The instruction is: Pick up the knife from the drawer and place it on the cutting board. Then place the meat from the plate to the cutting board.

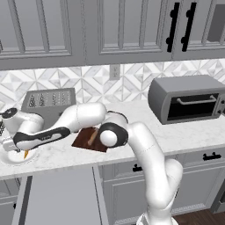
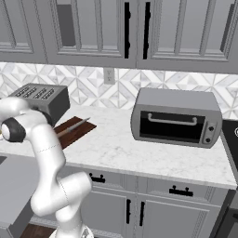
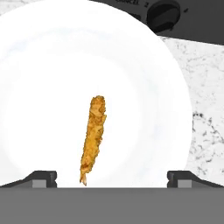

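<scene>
The orange-brown meat (image 3: 92, 138) lies on the white plate (image 3: 43, 87), pointing away from the hand. My gripper (image 3: 112, 179) hovers open just above the plate, with its fingertips (image 3: 42, 178) spread wide on either side of the meat's near end and not touching it. From the left base view, the arm reaches far left to the plate (image 1: 9, 161), and the meat (image 1: 26, 154) peeks out beside the hand. The knife (image 2: 73, 126) rests diagonally on the reddish-brown cutting board (image 2: 76, 134). The arm partly covers the cutting board (image 1: 83, 140). The grey drawer (image 1: 61, 197) stands pulled out below the counter.
A grey toaster (image 1: 48, 103) stands behind the plate and board, and its knob (image 3: 162, 15) shows just past the plate's rim. A toaster oven (image 1: 189, 99) sits on the counter to the right. Wall cabinets (image 1: 110, 26) hang overhead.
</scene>
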You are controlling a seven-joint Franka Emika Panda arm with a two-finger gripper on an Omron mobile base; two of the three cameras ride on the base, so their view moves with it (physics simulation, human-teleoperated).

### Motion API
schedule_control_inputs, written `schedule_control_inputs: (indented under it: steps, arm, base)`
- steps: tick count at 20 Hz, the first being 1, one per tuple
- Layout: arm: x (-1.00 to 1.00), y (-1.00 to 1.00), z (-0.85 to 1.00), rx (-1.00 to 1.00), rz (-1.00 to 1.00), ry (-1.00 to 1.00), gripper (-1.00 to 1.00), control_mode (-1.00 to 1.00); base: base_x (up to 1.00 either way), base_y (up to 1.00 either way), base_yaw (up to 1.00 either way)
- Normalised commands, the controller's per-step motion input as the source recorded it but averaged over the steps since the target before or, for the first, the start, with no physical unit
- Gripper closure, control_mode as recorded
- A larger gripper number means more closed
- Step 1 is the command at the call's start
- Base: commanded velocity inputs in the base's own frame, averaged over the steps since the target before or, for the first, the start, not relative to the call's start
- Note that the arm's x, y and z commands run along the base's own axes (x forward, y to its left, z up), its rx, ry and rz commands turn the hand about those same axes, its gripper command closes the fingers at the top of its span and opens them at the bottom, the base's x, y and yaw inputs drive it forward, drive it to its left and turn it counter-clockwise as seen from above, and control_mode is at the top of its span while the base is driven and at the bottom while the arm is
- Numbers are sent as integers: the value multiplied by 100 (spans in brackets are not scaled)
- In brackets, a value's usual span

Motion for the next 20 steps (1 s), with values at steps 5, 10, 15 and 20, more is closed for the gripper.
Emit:
schedule_control_inputs:
  steps: [5, 10, 15, 20]
  arm:
    - [3, -1, 0, 0, 0, -3, -100, -100]
    - [18, 9, -5, 0, 0, 0, -100, -100]
    - [4, 9, 0, 0, 0, 1, -100, -100]
    - [0, 26, 0, 0, 0, 2, -100, -100]
  base:
    - [0, 0, 0]
    - [0, 0, 0]
    - [0, 0, 0]
    - [0, 0, 0]
